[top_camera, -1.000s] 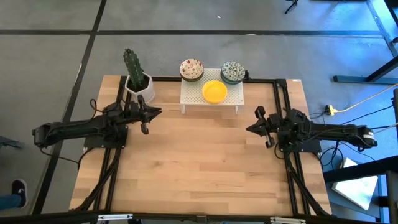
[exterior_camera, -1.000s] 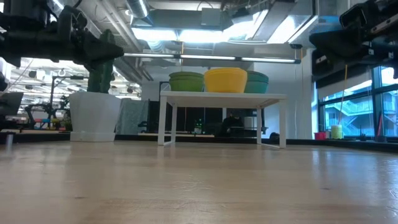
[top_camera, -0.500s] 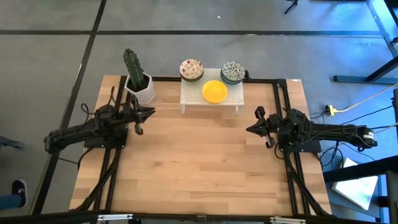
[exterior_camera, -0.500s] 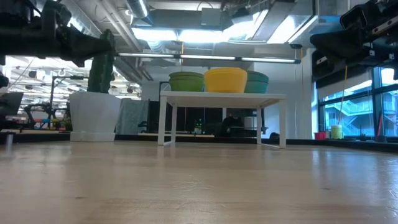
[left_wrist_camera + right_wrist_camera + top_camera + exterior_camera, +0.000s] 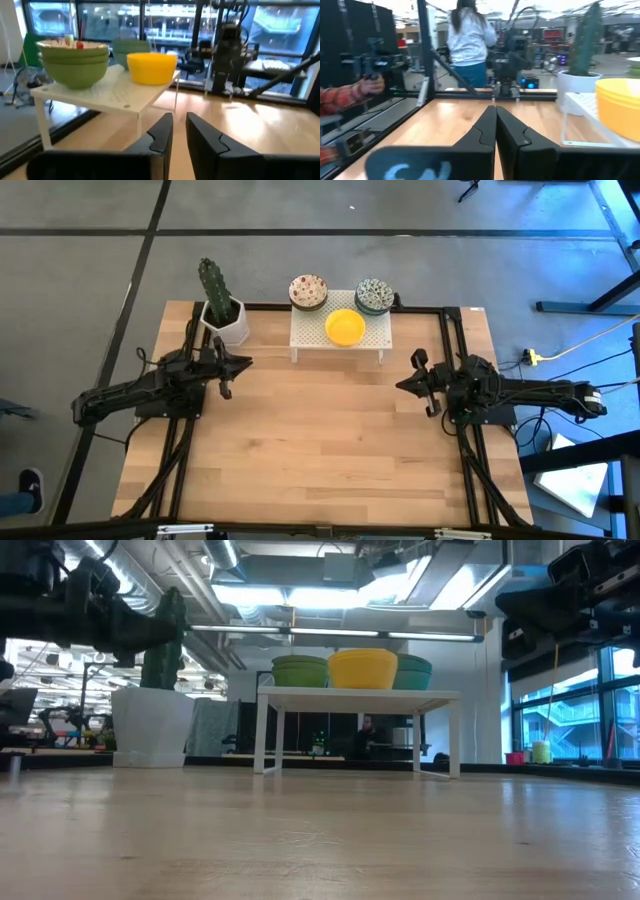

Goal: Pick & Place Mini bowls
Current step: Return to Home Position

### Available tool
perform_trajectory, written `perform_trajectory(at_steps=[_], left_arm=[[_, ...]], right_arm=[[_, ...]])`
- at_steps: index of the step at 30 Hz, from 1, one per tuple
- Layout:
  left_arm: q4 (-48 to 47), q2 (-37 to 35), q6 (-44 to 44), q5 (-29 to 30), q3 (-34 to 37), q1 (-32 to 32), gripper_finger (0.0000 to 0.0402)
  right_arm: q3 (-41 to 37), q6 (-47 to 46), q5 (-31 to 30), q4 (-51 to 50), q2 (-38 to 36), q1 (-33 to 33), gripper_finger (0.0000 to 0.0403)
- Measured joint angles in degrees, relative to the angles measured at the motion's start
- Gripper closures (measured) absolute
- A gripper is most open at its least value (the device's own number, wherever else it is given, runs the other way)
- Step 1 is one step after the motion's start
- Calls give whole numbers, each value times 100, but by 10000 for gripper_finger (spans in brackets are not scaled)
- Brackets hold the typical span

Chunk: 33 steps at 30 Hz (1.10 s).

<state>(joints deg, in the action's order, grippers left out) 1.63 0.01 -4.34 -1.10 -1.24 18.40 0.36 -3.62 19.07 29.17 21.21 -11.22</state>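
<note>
All the bowls are on the stand, which is at 12 o'clock on the table. On the stand, the speckled stack is at 11 o'clock, the patterned stack at 1 o'clock, and the yellow bowl near 6 o'clock, at the front edge. The three are close together, and I cannot tell if they touch. No bowl lies on the table itself, so I judge the placing is still to start. The left gripper is at 10 o'clock of the table, just beside the cactus pot. Its fingers have only a narrow gap between them and hold nothing. The right gripper is at 3 o'clock, well apart from the stand, with its fingers pressed together and also empty. The bowls look small, stiff and light, with a smooth glossy surface, so I think they are slippery and can chip if they are dropped. The best place to hold one is the rim, with one finger inside and one outside the wall, at the side that faces away from its neighbours. In a stack the top bowl sits inside the lower one, so a deep grip may lift two together. The stand looks light too and may slide if it is pushed.
</note>
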Motion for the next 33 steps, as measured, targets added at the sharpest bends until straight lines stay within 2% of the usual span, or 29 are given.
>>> perform_trajectory(at_steps=[3,15,20,22,26,30,33], left_arm=[[92,12,-22,8,71,2,353],[274,20,-92,-360,74,2,353],[8,20,-59,-362,74,2,353],[6,24,-81,-364,74,2,353],[6,24,-112,-364,74,2,353],[2,24,-298,-296,74,2,353],[62,24,-561,-296,74,2,353]], right_arm=[[0,60,-202,10,0,-2,397],[3,152,-214,-30,2,-1,397],[4,275,-204,-774,2,-2,397],[4,207,-5,-979,6,30,397],[4,201,325,-741,6,137,397],[4,36,-30,-542,2,147,397],[4,-43,-40,-542,2,147,397]])
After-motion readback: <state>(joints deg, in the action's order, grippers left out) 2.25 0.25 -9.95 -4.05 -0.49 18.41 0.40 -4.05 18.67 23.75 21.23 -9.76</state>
